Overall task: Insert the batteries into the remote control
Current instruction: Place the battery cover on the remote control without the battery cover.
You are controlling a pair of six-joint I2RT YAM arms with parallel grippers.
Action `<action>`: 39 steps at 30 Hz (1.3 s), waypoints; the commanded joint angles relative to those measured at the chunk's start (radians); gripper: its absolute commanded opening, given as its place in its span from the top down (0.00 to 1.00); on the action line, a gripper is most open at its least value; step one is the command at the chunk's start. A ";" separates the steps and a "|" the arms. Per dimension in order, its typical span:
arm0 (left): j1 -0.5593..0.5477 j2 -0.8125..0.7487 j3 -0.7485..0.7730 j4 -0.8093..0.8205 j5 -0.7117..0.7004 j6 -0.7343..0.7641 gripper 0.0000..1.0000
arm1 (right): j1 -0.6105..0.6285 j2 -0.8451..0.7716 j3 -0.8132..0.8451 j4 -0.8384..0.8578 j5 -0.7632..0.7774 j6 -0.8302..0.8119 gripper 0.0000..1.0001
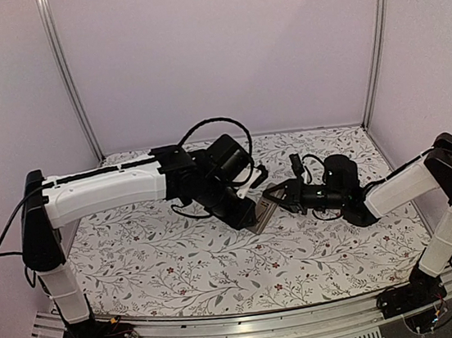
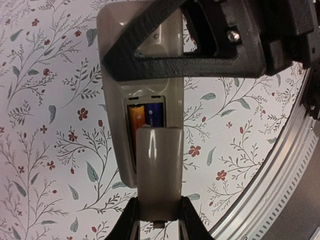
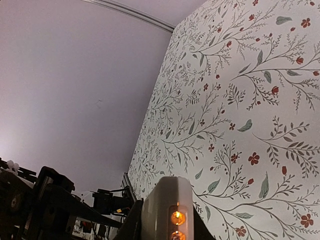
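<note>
Left end effector (image 2: 159,216) gripping one cover (image 2: 159,170), right end effector (image 3: 166,222) one remote (image 2: 145,87), two batteries (image 2: 147,116)

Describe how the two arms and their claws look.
The left arm and right arm have white link shells, black joints and loose black cables. The left claw and right claw are matte black, with open-framed fingers.
</note>
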 commanded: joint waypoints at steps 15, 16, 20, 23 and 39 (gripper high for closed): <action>-0.013 0.053 0.033 -0.030 -0.090 0.010 0.85 | 0.025 0.028 -0.023 0.089 0.009 0.046 0.98; -0.014 0.052 0.032 -0.030 -0.091 0.009 0.85 | 0.026 0.029 -0.023 0.090 0.010 0.049 0.98; -0.013 0.051 0.037 -0.031 -0.091 0.012 0.85 | 0.032 0.037 -0.021 0.098 0.007 0.056 0.98; -0.013 0.050 0.040 -0.029 -0.090 0.013 0.85 | 0.041 0.046 -0.020 0.101 0.012 0.060 0.98; -0.014 0.078 0.049 -0.037 -0.070 0.017 0.85 | 0.045 0.070 -0.025 0.144 0.022 0.080 0.97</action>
